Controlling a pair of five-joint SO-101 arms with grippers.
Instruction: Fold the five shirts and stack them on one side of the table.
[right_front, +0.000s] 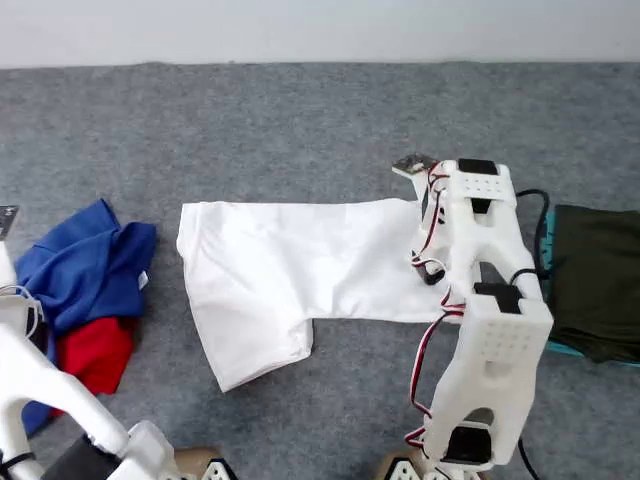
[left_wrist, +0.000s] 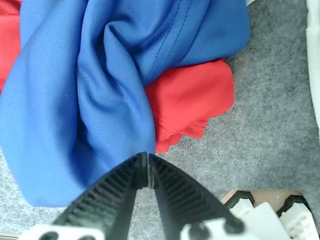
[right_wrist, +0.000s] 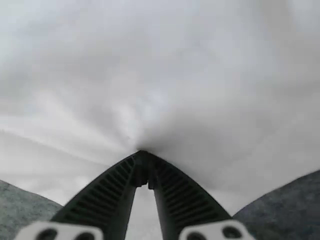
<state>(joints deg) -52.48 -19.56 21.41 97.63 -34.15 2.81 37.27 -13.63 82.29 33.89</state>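
Two closures noted: right claw (right_wrist: 143, 169) pinched the white shirt (right_front: 290, 270), left claw (left_wrist: 148, 166) shut at the edge of the blue shirt (left_wrist: 75, 100).

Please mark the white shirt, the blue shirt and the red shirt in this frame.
white shirt (right_front: 290, 265), high view, middle of the spread-out body.
blue shirt (left_wrist: 75, 90), left wrist view, on its crumpled folds.
red shirt (left_wrist: 195, 95), left wrist view, the part showing from under the blue one.
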